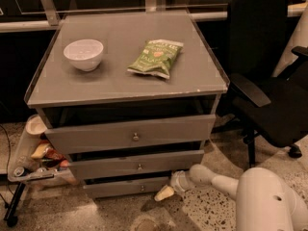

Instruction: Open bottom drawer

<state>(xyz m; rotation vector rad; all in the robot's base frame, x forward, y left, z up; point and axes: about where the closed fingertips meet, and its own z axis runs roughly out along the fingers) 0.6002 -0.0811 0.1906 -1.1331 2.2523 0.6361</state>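
Gripper point(164, 193) sits low near the floor, just right of the bottom drawer point(115, 188) - lowest grey front on the cabinet point(120, 88), long axis left-right, knob point(142, 188) close to the gripper's left - the gripper is open and not holding anything.

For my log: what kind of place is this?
Probably an office or break area: a black swivel chair, a grey drawer cabinet, a snack cart. The gripper is low by the bottom drawer.
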